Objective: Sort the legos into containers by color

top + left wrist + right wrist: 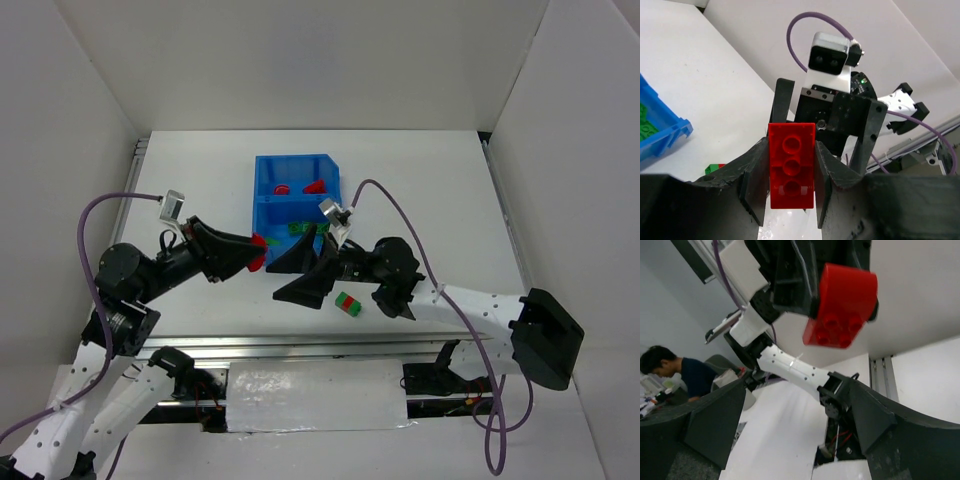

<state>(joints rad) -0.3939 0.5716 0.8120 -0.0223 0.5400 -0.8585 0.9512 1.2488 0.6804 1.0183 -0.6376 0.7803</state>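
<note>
My left gripper point(791, 172) is shut on a red lego point(792, 165), which stands lengthwise between the fingers with its hollow underside facing the wrist camera. From above, this red lego point(259, 253) hangs just left of the blue bin point(262, 205). My right gripper point(276, 282) faces it from the right, open and holding nothing. In the right wrist view the red lego point(842, 305) sits beyond my right gripper point(795, 405). The bin's far container holds red legos point(314, 186), the near one green legos point(300, 228). A red-green pair point(348, 304) lies on the table.
The bin's corner point(670, 131) and the red-green pair point(714, 169) show at the left of the left wrist view. White walls enclose the table on three sides. The right arm's wrist camera point(830, 55) is close in front of the left gripper.
</note>
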